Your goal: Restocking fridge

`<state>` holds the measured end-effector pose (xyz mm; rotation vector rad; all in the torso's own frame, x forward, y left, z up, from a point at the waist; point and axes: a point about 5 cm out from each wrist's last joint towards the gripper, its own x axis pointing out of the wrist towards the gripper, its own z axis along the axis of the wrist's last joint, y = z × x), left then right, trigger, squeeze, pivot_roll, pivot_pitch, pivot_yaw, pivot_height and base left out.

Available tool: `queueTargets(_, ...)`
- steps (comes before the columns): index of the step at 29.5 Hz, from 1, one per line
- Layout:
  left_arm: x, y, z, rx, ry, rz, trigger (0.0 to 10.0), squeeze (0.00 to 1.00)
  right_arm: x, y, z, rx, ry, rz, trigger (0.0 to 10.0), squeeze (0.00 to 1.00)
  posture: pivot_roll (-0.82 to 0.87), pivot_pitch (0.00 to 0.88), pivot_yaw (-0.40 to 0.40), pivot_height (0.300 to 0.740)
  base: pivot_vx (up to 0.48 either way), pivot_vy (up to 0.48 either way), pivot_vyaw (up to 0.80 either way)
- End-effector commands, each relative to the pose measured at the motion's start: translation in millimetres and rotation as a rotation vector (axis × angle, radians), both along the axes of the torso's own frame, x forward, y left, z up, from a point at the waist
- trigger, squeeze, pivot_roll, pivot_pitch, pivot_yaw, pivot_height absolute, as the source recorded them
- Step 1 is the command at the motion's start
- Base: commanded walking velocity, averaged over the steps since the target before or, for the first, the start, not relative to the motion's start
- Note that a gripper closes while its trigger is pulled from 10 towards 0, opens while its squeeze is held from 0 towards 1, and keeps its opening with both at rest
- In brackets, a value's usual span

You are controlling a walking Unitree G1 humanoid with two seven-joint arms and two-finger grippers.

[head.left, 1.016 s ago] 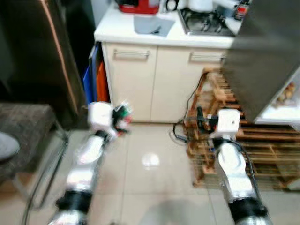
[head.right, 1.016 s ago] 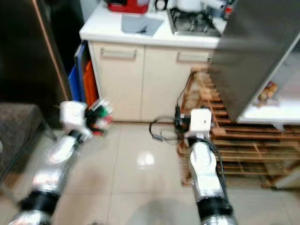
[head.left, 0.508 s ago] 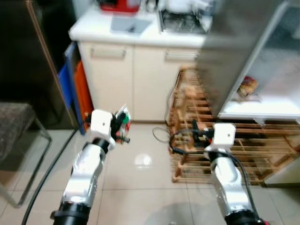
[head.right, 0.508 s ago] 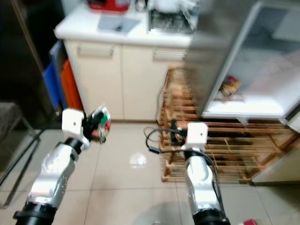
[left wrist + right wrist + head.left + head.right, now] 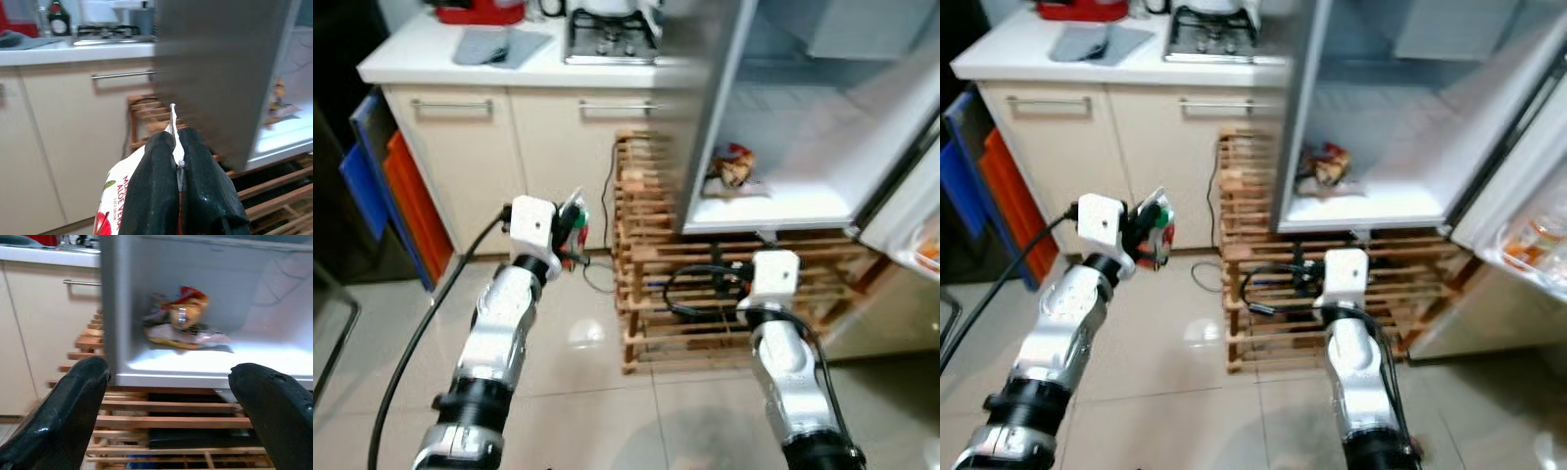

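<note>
**A:** What has changed in front of you?

**B:** Over the last second your whole view has swung round. The cupboards that sat straight ahead are now off beyond your left hand [image 5: 576, 227], and the open fridge [image 5: 1400, 211] has come into full sight ahead of your right hand [image 5: 168, 406]. That shift is your whole body turning, not the things moving. I judge you are now lined up to start loading the shelf.

**A:** What is my left hand doing?

**B:** Its two black fingers [image 5: 159, 196] are pressed tight together on the sealed top edge of a white packet [image 5: 117, 196] printed with red fruit and the words "aloe vera". The packet hangs below the fingers, held up off the floor.

**A:** And my right hand?

**B:** It is wide open and holds nothing. Its fingers frame the fridge's white shelf.

**A:** Where is the shelf from the packet?

**B:** Ahead of your left hand and across toward your right, well apart from it, above a wooden rack [image 5: 651, 294]. A crumpled snack bag [image 5: 178, 316] already lies on that shelf, with bare room beside it.
</note>
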<state>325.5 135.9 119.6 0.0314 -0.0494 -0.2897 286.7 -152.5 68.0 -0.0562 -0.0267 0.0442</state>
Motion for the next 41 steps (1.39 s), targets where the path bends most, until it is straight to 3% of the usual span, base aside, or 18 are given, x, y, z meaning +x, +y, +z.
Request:
queueTargets(1, 6.1, -17.2, 12, 0.0, -0.047, -0.061, 10.0, 0.0, 1.2, -7.0, 3, -0.035, -0.012, -0.006, 10.0, 0.5, -0.14, 0.0, -0.005, 0.74, 0.274, -0.39, 0.0)
queueTargets(8, 3.8, -31.6, 12, 0.015, -0.078, -0.123, 10.0, 0.0, 0.2, -10.9, 1, -0.031, -0.009, -0.017, 10.0, 0.51, -0.15, 0.0, 0.002, 0.74, 0.276, -0.389, -0.78)
queueTargets(12, 10.5, -27.2, 11, 0.082, -0.079, -0.044, 10.0, 0.0, 0.1, -7.1, 2, -0.035, -0.013, 0.013, 10.0, 0.5, -0.15, 0.0, 0.001, 0.74, 0.06, 0.0, 0.0)
queueTargets(17, 13.2, -26.7, 13, 0.089, -0.088, -0.039, 10.0, 0.0, 2.5, -3.4, 3, -0.04, -0.012, 0.037, 10.0, 0.5, -0.14, 0.0, 0.002, 0.74, 0.0, 0.0, 0.0)
queueTargets(21, 15.3, -34.0, 18, 0.125, -0.128, -0.067, 10.0, 0.0, 3.4, 3.7, 2, -0.041, -0.009, 0.085, 10.0, 0.5, -0.14, 0.0, -0.001, 0.74, 0.0, 0.0, 0.0)
queueTargets(23, 18.3, -38.1, 22, 0.104, -0.132, -0.074, 10.0, 0.0, 1.9, 8.1, 3, -0.025, -0.008, 0.123, 10.0, 0.51, -0.15, 0.0, -0.004, 0.74, 0.0, 0.0, 0.0)
queueTargets(28, 23.6, -40.9, 21, 0.095, -0.103, -0.073, 10.0, 0.0, -12.9, 15.0, -6, -0.047, 0.025, 0.263, 10.0, 0.51, -0.16, 0.0, -0.003, 0.74, 0.0, 0.0, 0.0)
queueTargets(34, 32.3, -45.8, 26, 0.07, -0.092, -0.105, 10.0, 0.0, -18.4, 6.3, -13, -0.049, 0.051, 0.234, 10.0, 0.51, -0.17, 0.0, 0.003, 0.74, 0.0, 0.0, 0.0)
queueTargets(41, 38.8, -44.7, 32, 0.051, -0.091, -0.127, 10.0, 0.0, -14.9, -0.3, -11, -0.043, 0.041, 0.156, 10.0, 0.52, -0.18, 0.0, 0.018, 0.74, 0.48, 0.0, -0.61)
